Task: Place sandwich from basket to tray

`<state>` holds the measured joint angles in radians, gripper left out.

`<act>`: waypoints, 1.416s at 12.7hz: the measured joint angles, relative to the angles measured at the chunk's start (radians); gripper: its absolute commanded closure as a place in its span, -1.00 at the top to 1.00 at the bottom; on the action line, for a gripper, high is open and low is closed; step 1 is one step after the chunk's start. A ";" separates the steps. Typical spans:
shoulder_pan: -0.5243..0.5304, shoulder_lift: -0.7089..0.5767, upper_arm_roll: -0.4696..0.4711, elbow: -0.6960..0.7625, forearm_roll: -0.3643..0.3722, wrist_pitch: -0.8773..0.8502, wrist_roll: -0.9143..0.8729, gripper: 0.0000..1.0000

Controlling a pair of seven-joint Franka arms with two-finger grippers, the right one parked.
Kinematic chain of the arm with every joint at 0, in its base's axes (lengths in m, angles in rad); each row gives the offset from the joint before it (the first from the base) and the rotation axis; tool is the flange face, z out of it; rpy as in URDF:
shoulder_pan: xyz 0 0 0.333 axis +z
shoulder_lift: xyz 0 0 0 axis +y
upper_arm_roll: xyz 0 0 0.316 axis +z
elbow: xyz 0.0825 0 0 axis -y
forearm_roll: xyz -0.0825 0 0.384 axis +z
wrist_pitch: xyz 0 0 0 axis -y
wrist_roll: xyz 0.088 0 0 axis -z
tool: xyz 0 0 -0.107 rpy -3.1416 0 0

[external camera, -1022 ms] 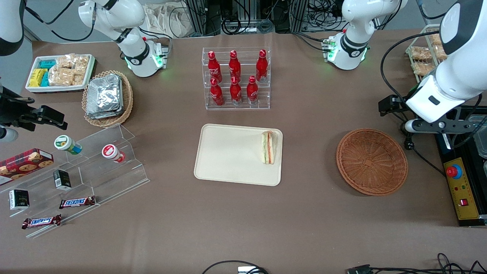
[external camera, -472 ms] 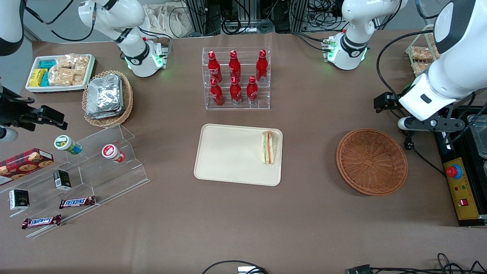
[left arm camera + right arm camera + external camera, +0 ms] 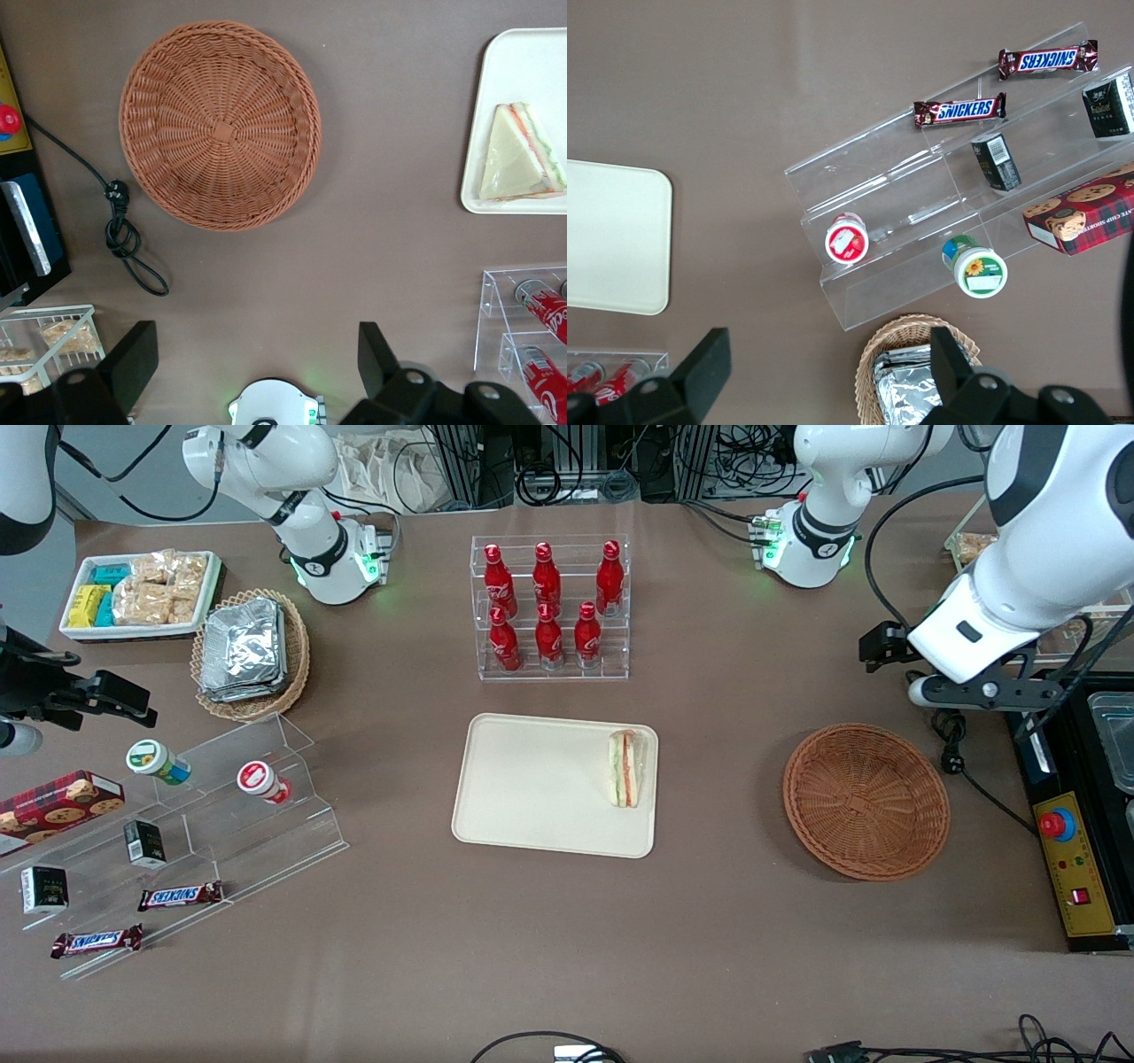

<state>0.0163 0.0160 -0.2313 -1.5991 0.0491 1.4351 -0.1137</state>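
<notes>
The sandwich [image 3: 625, 769] [image 3: 518, 164], a white wedge with green and orange-pink layers, lies on the cream tray [image 3: 532, 788] [image 3: 532, 53], at the tray's end nearest the basket. The round orange-brown wicker basket [image 3: 866, 802] [image 3: 220, 124] stands with nothing in it. My left gripper [image 3: 983, 691] [image 3: 255, 354] hangs high above the table, farther from the front camera than the basket and toward the working arm's end. It is open, and only bare table and the arm's base show between its fingers.
A clear rack of red bottles [image 3: 549, 607] stands just past the tray. A black control box with a red button [image 3: 1067, 850] and a coiled cable [image 3: 124, 243] lie beside the basket. A wire rack of snack packets [image 3: 974, 545] is near the arm.
My left gripper has shifted slightly away from the front camera, away from the basket. Sandwich, tray and basket have not moved.
</notes>
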 measured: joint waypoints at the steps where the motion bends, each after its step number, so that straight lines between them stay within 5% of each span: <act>1: -0.042 -0.009 0.050 -0.013 0.000 0.015 0.003 1.00; 6: -0.080 -0.103 0.113 -0.156 -0.002 0.169 0.021 1.00; 18: -0.064 -0.069 0.082 -0.058 -0.002 0.112 0.026 1.00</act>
<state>-0.0475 -0.0531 -0.1495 -1.6568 0.0475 1.5476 -0.0873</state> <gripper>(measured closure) 0.000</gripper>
